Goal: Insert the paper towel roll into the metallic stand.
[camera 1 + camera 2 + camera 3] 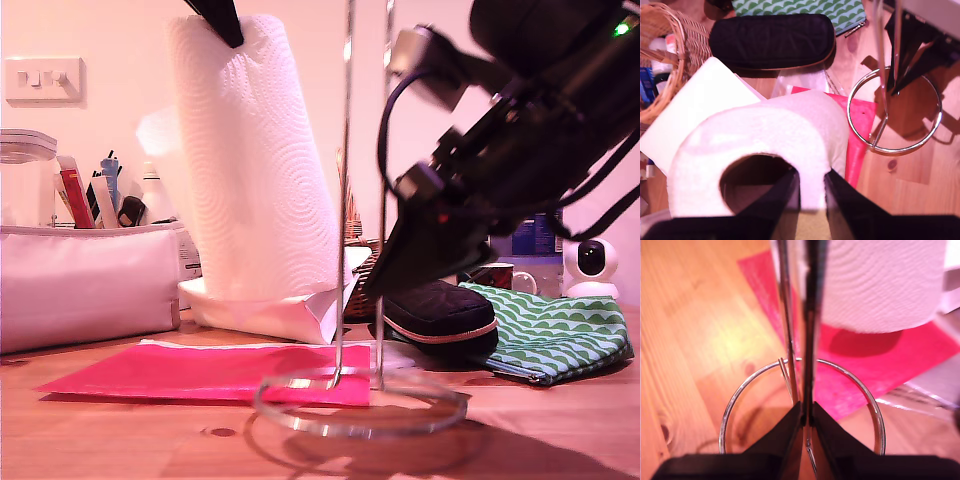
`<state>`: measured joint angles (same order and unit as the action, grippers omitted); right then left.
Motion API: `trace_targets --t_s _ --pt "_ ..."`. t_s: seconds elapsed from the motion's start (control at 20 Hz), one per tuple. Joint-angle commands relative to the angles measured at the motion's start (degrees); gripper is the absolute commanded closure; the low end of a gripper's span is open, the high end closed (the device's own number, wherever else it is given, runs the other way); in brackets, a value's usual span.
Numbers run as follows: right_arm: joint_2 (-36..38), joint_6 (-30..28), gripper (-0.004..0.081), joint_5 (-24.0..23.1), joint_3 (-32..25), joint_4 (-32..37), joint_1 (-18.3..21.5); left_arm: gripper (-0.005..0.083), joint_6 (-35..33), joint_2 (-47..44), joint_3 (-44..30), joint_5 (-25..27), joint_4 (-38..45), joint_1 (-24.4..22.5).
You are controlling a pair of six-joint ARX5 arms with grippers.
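My second gripper (804, 412) is clamped on the metallic stand (362, 405), nearest on the wooden table (560, 430). Just behind lies a red sheet (200, 372). My first gripper (812, 182) pinches the paper towel roll (255, 160) by its wall, lifted beside the stand's loop. A white paper bag (270, 315), black pouch (440, 310) and wicker basket (665, 55) crowd behind.

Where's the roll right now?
The roll hangs tilted in my first pincer, gripped by its top wall, left of the stand in the exterior view and above the red sheet.
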<state>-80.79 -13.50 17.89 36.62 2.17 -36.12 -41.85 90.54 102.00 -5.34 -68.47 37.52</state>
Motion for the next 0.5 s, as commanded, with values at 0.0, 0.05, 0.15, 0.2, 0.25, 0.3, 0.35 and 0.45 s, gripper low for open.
trace_targets --t_s 0.0,0.05,0.15,0.2,0.25,0.3,0.35,0.45 --pt "-2.12 0.20 0.0781 -0.50 -0.15 1.84 -1.53 0.0797 0.44 -0.61 0.48 0.42 0.35 0.15" --pt "-3.48 0.24 0.0781 -0.52 -0.15 2.73 -2.23 0.0797 0.46 -0.66 0.48 0.63 0.00 0.15" --pt "-6.43 1.18 0.0781 -0.52 -0.15 5.40 -3.72 0.0797 0.48 -0.72 0.48 1.97 -1.18 0.15" --pt "-7.50 1.97 0.0781 -0.50 -0.15 6.58 -4.24 0.0797 0.94 -1.01 0.48 2.91 -1.64 0.15" --pt "-8.11 2.36 0.0781 -0.50 -0.15 7.52 -4.72 0.0797 0.98 -1.20 0.48 3.23 -1.81 0.13" --pt "-8.39 2.82 0.0781 -0.35 -0.15 8.17 -5.18 0.0797 1.14 -1.55 0.48 3.54 -1.84 0.09" --pt "-8.39 2.93 0.0781 -0.24 -0.15 8.46 -5.66 0.0797 1.14 -1.92 0.50 4.00 -1.81 0.09" --pt "-8.17 3.41 0.0781 0.59 -0.13 8.85 -6.47 0.0797 1.11 -2.60 0.55 5.03 -1.73 0.09"
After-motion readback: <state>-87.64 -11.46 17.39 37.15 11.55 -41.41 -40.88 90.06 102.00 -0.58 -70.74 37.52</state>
